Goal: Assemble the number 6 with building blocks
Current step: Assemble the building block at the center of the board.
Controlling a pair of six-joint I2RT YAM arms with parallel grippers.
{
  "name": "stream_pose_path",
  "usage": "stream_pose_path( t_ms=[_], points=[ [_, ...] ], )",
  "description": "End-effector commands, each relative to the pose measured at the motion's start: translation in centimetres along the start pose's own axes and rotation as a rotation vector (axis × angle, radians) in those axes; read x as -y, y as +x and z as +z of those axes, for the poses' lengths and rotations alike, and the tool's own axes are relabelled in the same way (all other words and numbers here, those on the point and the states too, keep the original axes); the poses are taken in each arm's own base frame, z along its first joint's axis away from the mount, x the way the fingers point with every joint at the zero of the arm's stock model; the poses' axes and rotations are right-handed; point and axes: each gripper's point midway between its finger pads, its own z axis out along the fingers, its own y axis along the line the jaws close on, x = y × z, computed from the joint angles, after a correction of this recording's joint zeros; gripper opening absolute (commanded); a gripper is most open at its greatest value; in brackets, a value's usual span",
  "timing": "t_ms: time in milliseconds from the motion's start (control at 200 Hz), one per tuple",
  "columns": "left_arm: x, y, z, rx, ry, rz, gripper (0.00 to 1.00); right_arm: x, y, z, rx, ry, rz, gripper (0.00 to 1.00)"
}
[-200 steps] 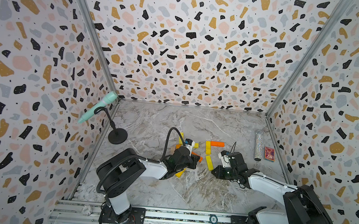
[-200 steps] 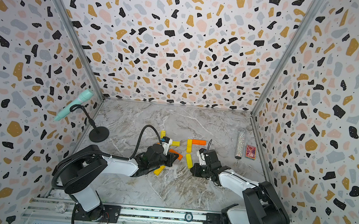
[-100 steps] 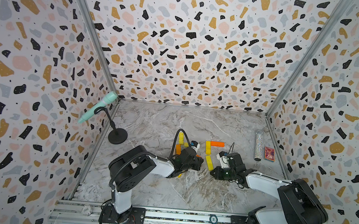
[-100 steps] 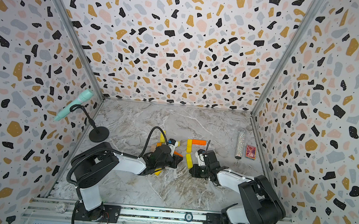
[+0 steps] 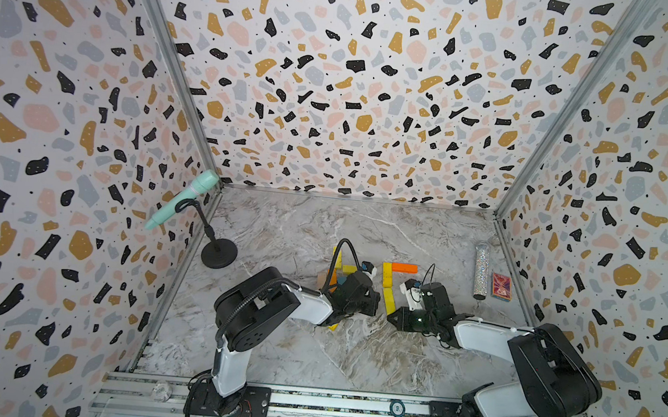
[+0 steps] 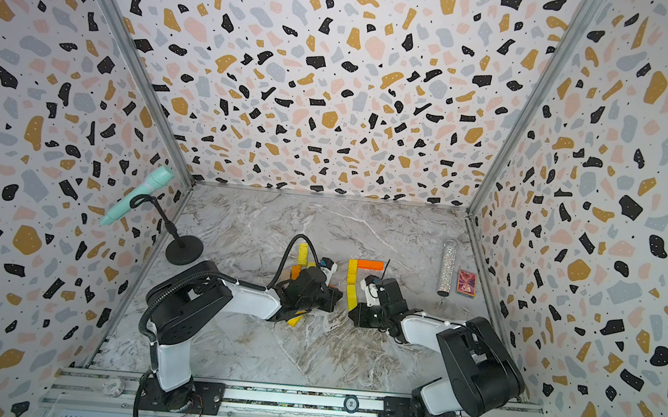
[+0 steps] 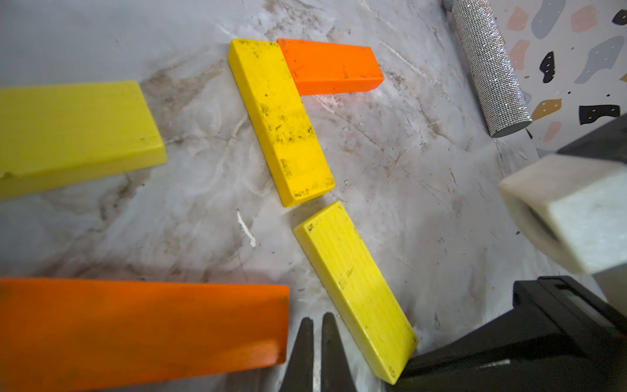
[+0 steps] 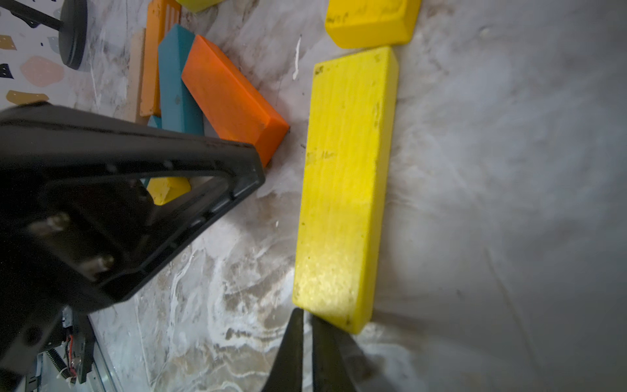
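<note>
Orange plank (image 7: 330, 66) tops the part-built number 6 (image 5: 387, 275) on the bench (image 5: 301, 231). It butts the upper yellow plank (image 7: 281, 118), and the lower yellow plank (image 7: 356, 288) follows across a small gap, slightly skewed. Your left claw (image 7: 317, 320) is clenched, empty, beside that lower plank. Your right claw (image 8: 305, 319) is clenched, empty, tip at its near end. Spare blocks (image 8: 176, 85) lie heaped to the digit's left. Glitter tube (image 5: 481, 274) and red card box (image 5: 501, 286) rest by the right wall (image 5: 571, 240).

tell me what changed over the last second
The left hand swept sideways toward the lower yellow block, shut and empty. The right hand edged slightly toward it too, also shut. That block shifted slightly toward the other two; the upper yellow block and the orange block stayed put.
</note>
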Motion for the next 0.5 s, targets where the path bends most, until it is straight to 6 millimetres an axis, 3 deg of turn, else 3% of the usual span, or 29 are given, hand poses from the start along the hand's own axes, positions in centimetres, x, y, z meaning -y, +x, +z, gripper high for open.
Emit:
stream_pose_path(
  t_ms=[0, 355, 496],
  points=[
    [0.0, -0.3, 0.3, 0.011, -0.019, 0.021, 0.0, 0.4, 1.0, 0.3, -0.031, 0.017, 0.007, 0.1],
    [0.0, -0.8, 0.4, 0.022, -0.025, 0.022, 0.0, 1.2, 0.7, -1.9, 0.005, 0.063, -0.008, 0.11],
    [0.2, -0.8, 0.3, 0.026, -0.016, 0.026, 0.0, 1.5, 0.9, -1.7, -0.008, 0.059, -0.006, 0.11]
  ],
)
